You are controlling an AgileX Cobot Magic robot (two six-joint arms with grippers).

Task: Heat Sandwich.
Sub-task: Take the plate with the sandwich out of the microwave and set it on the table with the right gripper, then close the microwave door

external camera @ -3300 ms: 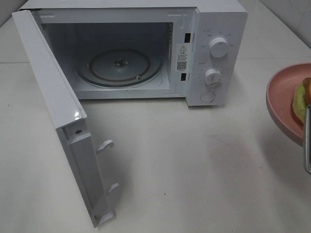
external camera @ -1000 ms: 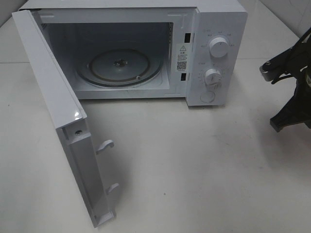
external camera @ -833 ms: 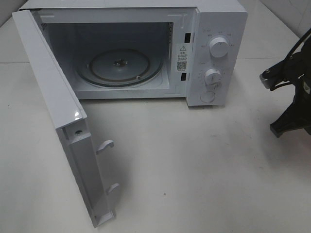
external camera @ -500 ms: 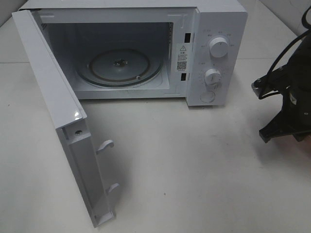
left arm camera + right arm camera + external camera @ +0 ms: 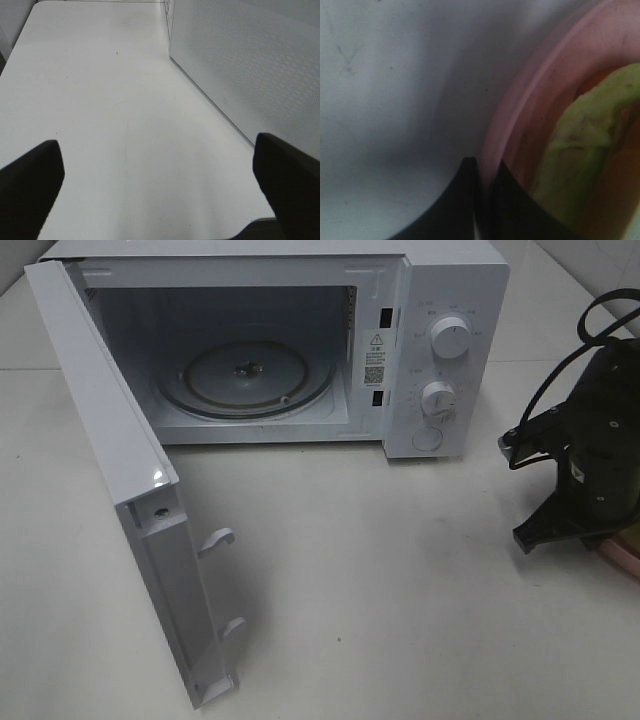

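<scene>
While the right pincer (image 5: 482, 200) clamps the pink plate (image 5: 530, 100) rim at nine o'clock, a tilt could slide the sandwich (image 5: 580, 150) off; left pincer (image 5: 160, 185) gapes apart.

The left claw (image 5: 160, 185) stands wide open: its two dark fingertips (image 5: 30, 185) sit at opposite lower corners of the left wrist view, well apart, with nothing between them and nothing gripped. Beneath lies a white table (image 5: 100, 100), smooth, carrying a faint curved scuff and a few small dark specks. Along one side rises a white panel (image 5: 250, 65) with a fine dotted texture, its lower edge meeting the table. The table's near edge shows close to one fingertip.
</scene>
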